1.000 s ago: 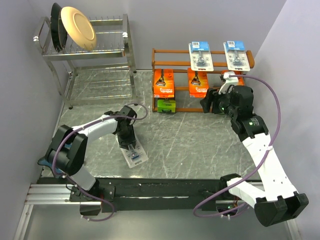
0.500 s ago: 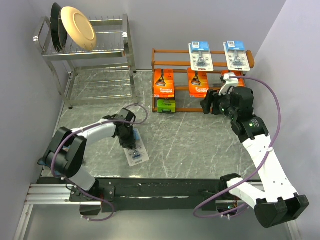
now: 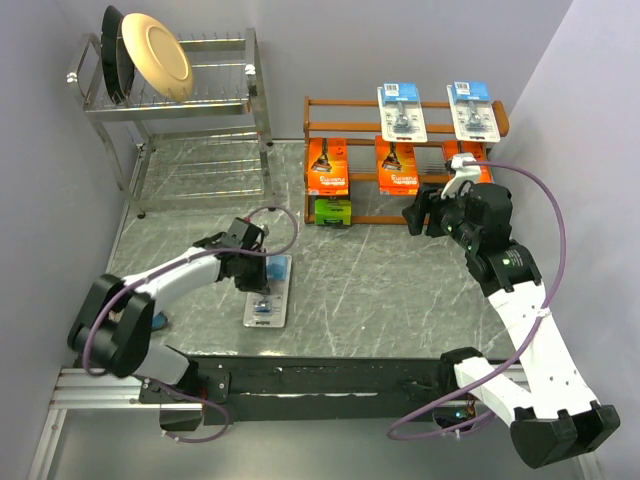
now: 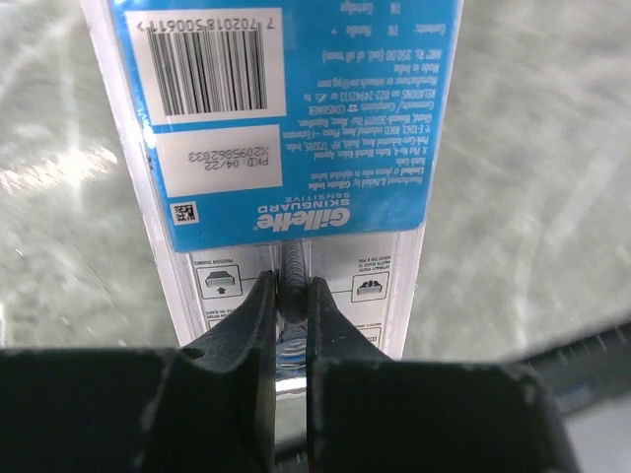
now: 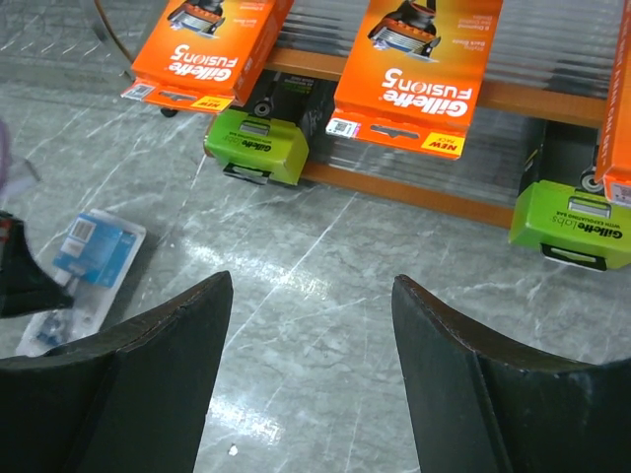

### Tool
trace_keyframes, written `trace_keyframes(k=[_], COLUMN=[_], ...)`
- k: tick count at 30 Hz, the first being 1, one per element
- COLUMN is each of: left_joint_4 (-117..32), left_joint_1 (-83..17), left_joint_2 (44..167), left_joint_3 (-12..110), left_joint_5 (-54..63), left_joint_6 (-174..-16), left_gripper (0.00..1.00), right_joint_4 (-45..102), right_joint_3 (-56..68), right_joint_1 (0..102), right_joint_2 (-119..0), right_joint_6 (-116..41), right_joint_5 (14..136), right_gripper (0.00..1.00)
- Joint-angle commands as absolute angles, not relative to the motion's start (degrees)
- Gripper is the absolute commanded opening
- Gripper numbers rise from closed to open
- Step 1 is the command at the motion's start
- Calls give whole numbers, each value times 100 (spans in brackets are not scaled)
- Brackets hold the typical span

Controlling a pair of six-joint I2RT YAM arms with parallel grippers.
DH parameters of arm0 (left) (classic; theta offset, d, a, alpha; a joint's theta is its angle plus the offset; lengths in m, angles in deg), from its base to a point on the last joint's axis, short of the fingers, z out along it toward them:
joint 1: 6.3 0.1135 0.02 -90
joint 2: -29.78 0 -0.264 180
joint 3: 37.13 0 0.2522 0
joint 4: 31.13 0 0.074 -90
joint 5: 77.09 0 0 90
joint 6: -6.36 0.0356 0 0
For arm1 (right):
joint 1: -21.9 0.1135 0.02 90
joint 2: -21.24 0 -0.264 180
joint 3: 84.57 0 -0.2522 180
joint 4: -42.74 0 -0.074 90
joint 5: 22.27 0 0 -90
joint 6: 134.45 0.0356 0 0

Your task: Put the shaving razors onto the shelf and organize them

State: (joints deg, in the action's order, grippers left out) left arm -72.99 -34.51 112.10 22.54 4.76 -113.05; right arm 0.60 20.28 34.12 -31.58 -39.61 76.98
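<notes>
Left arm (image 3: 185,262): it reaches from its base at the near left across the table (image 3: 380,285), forearm low, wrist bent down over the card.
Left gripper (image 3: 251,268): clamped on the loose blister card (image 3: 267,297). In your wrist view the fingers (image 4: 251,330) pinch the raised clear ridge along its midline.
Card position: on the table left of centre, well apart from the shelf (image 3: 318,101). You cannot tell whether it has left the marble.
Card long axis: it runs roughly far to near, leaning slightly left at the near end. The claw grips nearer the far end, and the barcode end points toward the wrist camera's side.
Direction to target: the shelf lies far and to the right of your left claw, so the carry is a diagonal reach.
Likely slot: the top tier holds two blue cards (image 3: 402,112) at its middle and right, so its left end looks like the place for this one.
Other tiers: orange packs (image 3: 327,166) hang on the middle rail, and a green box (image 3: 332,211) sits at the bottom left.
Right gripper (image 3: 425,213): jaws spread wide and holding nothing, just in front of the shelf's lower right, with a second green box (image 5: 570,222) ahead of it.
Right arm (image 3: 520,290): stretched far forward from the near right. It is nearer the shelf, but the card is in your left claw.
</notes>
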Motion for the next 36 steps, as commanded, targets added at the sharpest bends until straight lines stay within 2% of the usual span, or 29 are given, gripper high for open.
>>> trace_keyframes(k=[1,6,9,13,16,19,28,36], left_joint_4=[-7635,-7803,-7505,-7144,-6995,-6810,-6090,-5834], left_joint_1=[-3522,-3636,-3645,-3636,-3636,-3645,-3671,-3698], left_joint_2=[10388,10062,10280,11341,12167,12836,14015,14386], left_joint_3=[2732,3699,4875,7305,8661,9411,10616,10934], left_joint_5=[-552,-634,-574,235,613,869,1491,1589], left_joint_6=[-10773,-10578,-10518,-10263,-10113,-10131,-9797,-9665], left_gripper=[2,2,3,7,10,12,12,13], right_joint_4=[156,156,156,217,279,305,261,323], right_joint_3=[1926,1961,1997,2014,2023,2023,2268,2506], right_joint_1=[3367,3359,3341,3297,3227,3157,2867,2752], right_joint_2=[-3036,-3001,-3009,-3027,-3044,-3079,-2974,-2860], right_joint_6=[-4102,-4199,-4208,-4234,-4252,-4234,-4147,-4050], right_joint_5=[7547,7397,7397,7379,7371,7362,7405,7476], right_gripper=[73,73,73,73,73,73,73,73])
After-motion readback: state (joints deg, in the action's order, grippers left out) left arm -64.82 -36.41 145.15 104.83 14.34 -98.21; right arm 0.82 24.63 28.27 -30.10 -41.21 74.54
